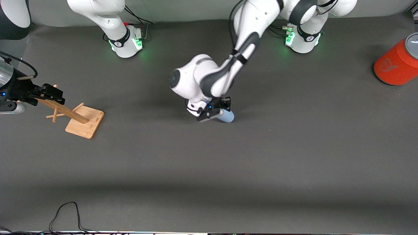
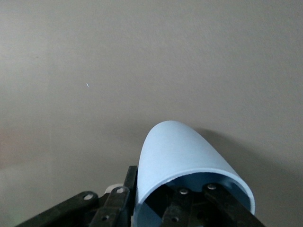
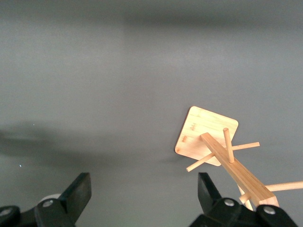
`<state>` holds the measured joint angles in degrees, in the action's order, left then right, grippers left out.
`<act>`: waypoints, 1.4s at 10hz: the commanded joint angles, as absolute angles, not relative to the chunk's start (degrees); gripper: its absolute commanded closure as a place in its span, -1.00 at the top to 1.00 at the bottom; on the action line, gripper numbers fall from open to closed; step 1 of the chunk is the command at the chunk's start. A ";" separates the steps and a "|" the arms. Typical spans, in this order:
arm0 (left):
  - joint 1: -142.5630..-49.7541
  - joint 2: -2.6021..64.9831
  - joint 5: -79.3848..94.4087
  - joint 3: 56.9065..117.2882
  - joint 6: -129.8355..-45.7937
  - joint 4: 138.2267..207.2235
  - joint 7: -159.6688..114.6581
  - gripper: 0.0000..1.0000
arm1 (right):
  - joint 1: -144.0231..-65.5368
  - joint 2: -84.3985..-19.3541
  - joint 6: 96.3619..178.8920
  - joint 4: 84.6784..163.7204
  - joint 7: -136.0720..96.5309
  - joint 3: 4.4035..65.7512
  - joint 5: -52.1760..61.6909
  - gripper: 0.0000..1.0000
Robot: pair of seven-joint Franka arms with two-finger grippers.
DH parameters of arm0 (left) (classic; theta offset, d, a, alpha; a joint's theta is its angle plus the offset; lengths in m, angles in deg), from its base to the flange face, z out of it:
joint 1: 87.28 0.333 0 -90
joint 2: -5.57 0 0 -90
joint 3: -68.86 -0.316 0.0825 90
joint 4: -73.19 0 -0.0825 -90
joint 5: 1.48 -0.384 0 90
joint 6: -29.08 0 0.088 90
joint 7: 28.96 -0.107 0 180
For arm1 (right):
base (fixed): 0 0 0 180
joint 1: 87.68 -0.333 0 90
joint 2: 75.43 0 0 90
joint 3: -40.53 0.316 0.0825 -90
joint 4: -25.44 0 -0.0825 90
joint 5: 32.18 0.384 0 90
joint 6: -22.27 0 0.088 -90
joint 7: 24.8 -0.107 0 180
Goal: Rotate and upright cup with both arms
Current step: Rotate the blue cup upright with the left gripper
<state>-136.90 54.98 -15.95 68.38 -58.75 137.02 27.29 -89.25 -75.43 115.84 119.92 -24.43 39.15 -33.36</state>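
Observation:
The pale-blue cup is held on its side above the middle of the grey mat, its closed end pointing toward the left arm's end of the table. My left gripper is shut on the cup. In the left wrist view the cup has its open rim turned to the camera, and my left gripper pinches the rim wall, one finger outside and one inside. My right gripper waits open over the wooden rack at the right arm's end. In the right wrist view my right gripper holds nothing.
A wooden peg rack on a square base stands at the right arm's end, seen also as the rack in the right wrist view. A large orange cylinder with a grey top sits at the left arm's end. A black cable lies by the near edge.

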 commanded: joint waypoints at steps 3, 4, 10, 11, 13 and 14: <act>-132.46 45.25 -1.77 68.68 -66.05 148.18 19.82 -1.00 | -92.43 -75.87 115.96 119.66 -23.92 35.78 -33.06 1.00; -132.72 38.68 -0.18 68.77 -73.84 158.25 19.91 -1.00 | -92.34 -75.78 115.96 119.57 -23.92 35.78 -33.06 1.00; -133.17 28.34 4.91 68.77 -97.18 182.58 21.32 -1.00 | -92.34 -71.48 115.44 113.79 -24.01 35.87 -33.06 1.00; -132.82 28.94 7.89 68.77 -98.52 182.61 20.36 -1.00 | -92.43 -71.91 115.35 114.55 -23.92 35.78 -32.97 1.00; -133.16 30.08 9.07 68.77 -99.50 182.70 20.00 -1.00 | -92.34 -72.09 115.35 115.00 -23.92 35.78 -32.97 1.00; -132.82 30.61 9.15 68.95 -99.59 182.70 20.00 -0.93 | -92.34 -72.00 115.35 115.00 -23.92 35.69 -32.88 1.00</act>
<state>-132.63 31.64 8.04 69.09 -98.63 181.02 20.46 -91.66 -72.50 116.21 116.27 -24.43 36.48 -33.36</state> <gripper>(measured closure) 0.921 0.000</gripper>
